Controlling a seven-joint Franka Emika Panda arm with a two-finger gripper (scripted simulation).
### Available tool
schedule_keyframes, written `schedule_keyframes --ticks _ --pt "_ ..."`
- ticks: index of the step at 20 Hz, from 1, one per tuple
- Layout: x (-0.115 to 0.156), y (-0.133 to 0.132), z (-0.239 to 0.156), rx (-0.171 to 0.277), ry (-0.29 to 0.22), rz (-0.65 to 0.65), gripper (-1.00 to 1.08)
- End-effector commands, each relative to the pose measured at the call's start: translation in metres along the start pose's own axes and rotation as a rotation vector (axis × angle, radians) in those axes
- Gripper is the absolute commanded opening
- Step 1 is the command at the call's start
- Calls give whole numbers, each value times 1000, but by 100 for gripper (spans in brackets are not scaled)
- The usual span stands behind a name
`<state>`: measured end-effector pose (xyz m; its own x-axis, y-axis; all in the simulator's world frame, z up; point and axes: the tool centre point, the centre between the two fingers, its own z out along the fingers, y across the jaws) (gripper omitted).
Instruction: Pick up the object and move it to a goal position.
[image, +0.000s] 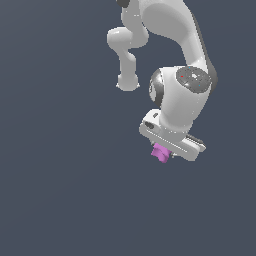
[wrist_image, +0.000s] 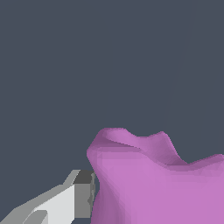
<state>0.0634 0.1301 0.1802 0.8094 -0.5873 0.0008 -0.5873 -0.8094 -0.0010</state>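
While the jaws grip the pink lump (image: 161, 152), you're mid-carry; next, move it steadily to the goal, unseen here.

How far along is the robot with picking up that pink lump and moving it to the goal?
The pick looks done: the pink lump sits right under the gripper, and in the wrist view one finger presses against its side. The carry seems to be in hand. What is left is reaching the goal, but no goal marker shows in either view, so the remaining distance cannot be judged.
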Motion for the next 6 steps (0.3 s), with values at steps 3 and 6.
schedule_keyframes --ticks 3,6 --pt "-14 -12 -15 -1 0 2 -100" --pt "-16 -15 -17 -1 0 2 -100"
